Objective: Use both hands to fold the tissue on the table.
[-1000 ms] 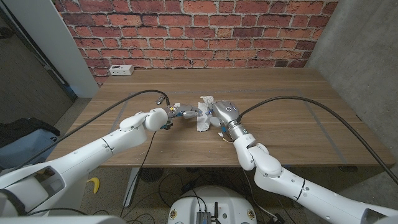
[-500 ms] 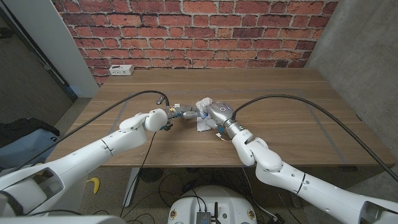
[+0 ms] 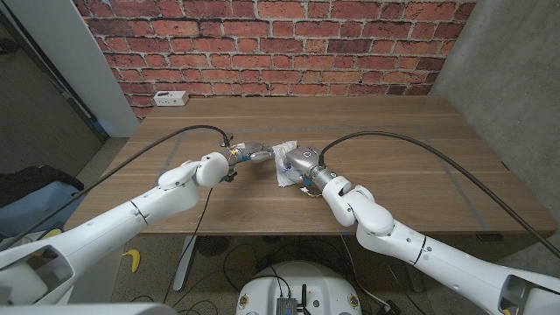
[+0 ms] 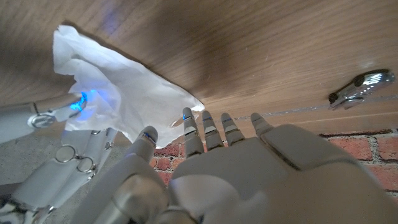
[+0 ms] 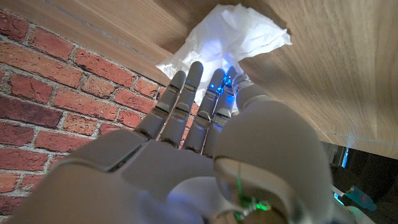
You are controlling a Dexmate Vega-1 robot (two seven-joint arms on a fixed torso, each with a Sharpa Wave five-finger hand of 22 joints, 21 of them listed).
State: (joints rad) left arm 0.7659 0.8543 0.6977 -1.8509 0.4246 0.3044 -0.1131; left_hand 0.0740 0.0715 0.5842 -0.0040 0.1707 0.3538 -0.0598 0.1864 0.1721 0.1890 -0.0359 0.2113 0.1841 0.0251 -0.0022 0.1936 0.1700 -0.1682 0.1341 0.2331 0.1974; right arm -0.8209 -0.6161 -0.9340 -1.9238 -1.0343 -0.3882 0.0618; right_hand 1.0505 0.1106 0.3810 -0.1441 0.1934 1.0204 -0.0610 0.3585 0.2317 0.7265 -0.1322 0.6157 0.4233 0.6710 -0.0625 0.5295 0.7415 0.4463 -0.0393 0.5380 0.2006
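Both hands meet mid-table: right hand (image 3: pixel 295 164) holds the crumpled tissue (image 3: pixel 285 175), pinched between thumb and fingers; left hand (image 3: pixel 248 153) touches its left edge, fingers released.

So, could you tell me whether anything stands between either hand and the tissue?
Nothing visible does. The right hand already holds the tissue, and the left hand reaches its near edge, fingertips at the paper.

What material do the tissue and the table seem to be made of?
Tissue: thin soft white paper, matte; it shows creases and a ragged crumpled edge. Table: looks like wood or wood veneer, brown with long grain lines and a smooth, slightly shiny finish; solid or laminate, I cannot tell.
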